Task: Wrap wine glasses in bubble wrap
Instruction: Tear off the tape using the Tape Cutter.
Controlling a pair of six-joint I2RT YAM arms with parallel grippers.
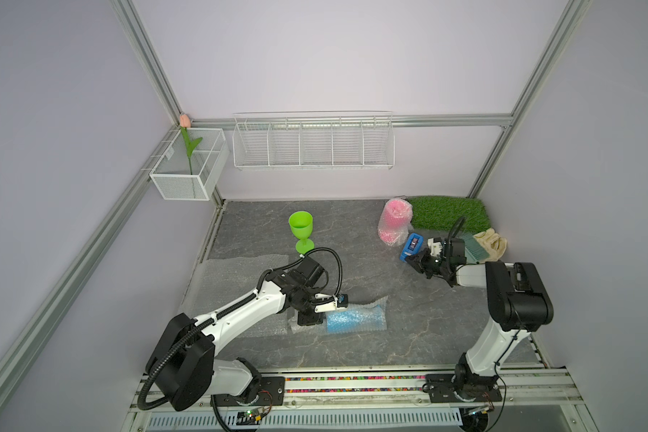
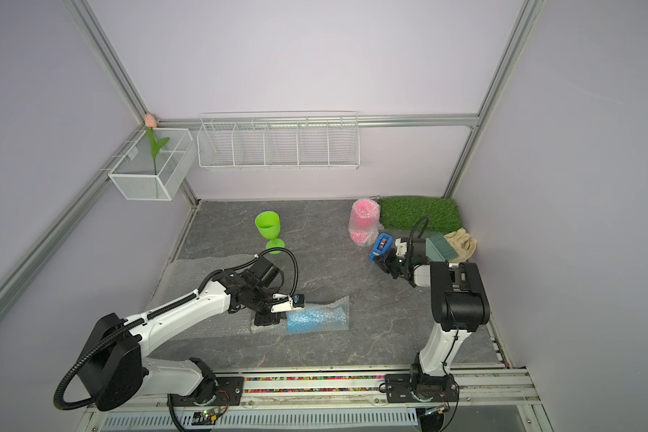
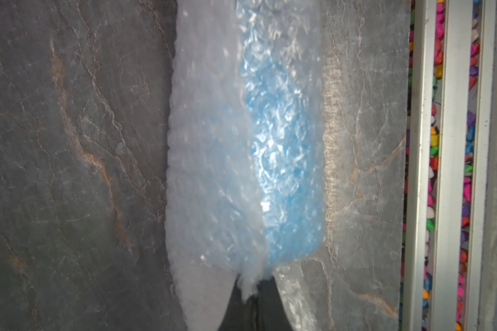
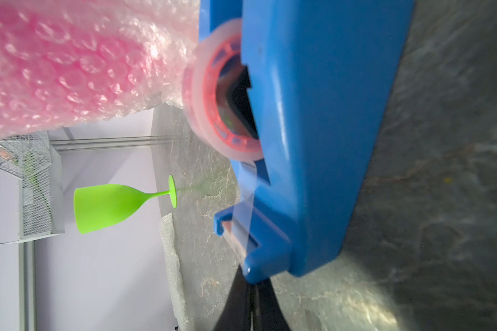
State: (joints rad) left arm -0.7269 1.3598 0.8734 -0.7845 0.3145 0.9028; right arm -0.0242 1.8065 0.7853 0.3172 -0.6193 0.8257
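Observation:
The sky blue wine glass (image 1: pixel 356 318) (image 2: pixel 317 318) (image 3: pixel 284 149) lies on its side near the front, rolled in bubble wrap. My left gripper (image 1: pixel 317 318) (image 2: pixel 279 318) (image 3: pixel 253 289) is shut on a bunched end of that wrap. The pink glass (image 1: pixel 394 220) (image 2: pixel 363 220) (image 4: pixel 69 71) stands wrapped at the back right. The green glass (image 1: pixel 300 224) (image 2: pixel 268 224) (image 4: pixel 106 205) stands bare. A flat bubble wrap sheet (image 1: pixel 240 276) (image 2: pixel 203 269) lies at the left. My right gripper (image 1: pixel 412 262) (image 2: pixel 380 262) (image 4: pixel 253 289) is shut at the cutter end of a blue tape dispenser (image 1: pixel 411 245) (image 4: pixel 313 143); whether tape is pinched I cannot tell.
A green grass mat (image 1: pixel 449 213), a teal brush (image 1: pixel 474 251) and cream gloves (image 1: pixel 493 243) lie at the back right. A wire rack (image 1: pixel 313 142) and a mesh basket (image 1: pixel 189 175) holding a tulip hang on the walls. A rail with coloured pebbles (image 1: pixel 352 385) borders the front.

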